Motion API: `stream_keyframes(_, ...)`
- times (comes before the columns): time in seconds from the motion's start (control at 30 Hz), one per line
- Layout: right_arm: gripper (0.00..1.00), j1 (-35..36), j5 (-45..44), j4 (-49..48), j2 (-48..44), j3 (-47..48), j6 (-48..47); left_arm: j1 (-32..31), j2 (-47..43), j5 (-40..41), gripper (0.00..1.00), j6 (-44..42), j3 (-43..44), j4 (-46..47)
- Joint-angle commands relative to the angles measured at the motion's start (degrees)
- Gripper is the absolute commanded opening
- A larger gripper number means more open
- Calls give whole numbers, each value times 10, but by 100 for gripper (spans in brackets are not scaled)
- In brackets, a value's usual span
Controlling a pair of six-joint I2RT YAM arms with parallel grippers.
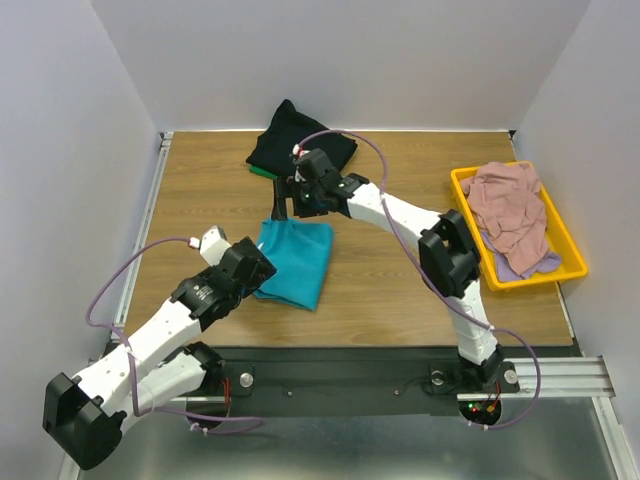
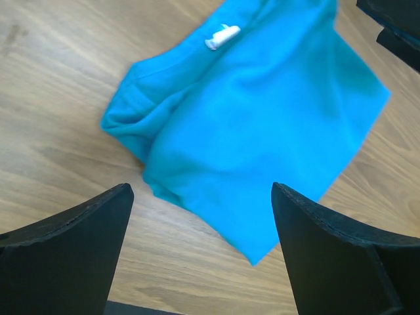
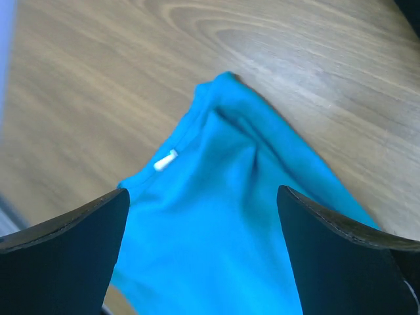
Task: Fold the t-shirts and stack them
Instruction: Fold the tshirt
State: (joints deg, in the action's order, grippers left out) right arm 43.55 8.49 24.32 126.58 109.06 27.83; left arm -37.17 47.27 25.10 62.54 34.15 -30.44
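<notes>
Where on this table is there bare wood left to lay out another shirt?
Bare table lies between the teal shirt and the yellow tray, and far left beside the black shirt. Crowded: the middle, left gripper and right gripper at the teal shirt.

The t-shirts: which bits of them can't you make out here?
- teal t-shirt: near-left edge hidden under the left arm, top view.
- green t-shirt: only a sliver, under the black t-shirt.
- lavender t-shirt: mostly buried under the pink t-shirt.
- white tag: too small to read, left wrist view.
</notes>
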Motion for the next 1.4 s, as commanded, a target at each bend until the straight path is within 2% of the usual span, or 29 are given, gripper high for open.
stream_keyframes(0.0,100,0,16,-48,-88,-61,-11,2,-5,-74,98,-84,18,74)
stream_keyframes(0.2,100,0,44,-70,-129,-160,4,1,38,-150,98,-131,-6,185)
stream_keyframes(0.33,100,1,43,-77,-102,-186,20,2,85,-132,98,-133,-5,204)
stream_keyframes(0.43,100,0,23,-78,-75,-190,25,16,150,-89,98,-109,4,171)
stream_keyframes(0.6,100,0,-14,-82,-79,-241,58,35,197,-116,98,-114,-29,224)
stream_keyframes(0.73,100,0,-56,-99,-135,-356,113,40,226,-157,98,-126,-37,259)
stream_keyframes(0.9,100,8,-75,-168,-270,-589,229,39,211,-181,98,-195,-29,302)
stream_keyframes(1.0,100,49,-99,-179,-353,-688,282,38,187,-197,98,-220,-18,301)
stream_keyframes(1.1,100,111,-93,-178,-431,-718,292,35,146,-226,98,-241,-19,302)
stream_keyframes(1.2,100,113,-100,-177,-478,-707,268,34,94,-219,98,-233,-23,275)
stream_keyframes(1.37,100,112,-152,-167,-543,-665,210,35,55,-119,98,-183,-18,194)
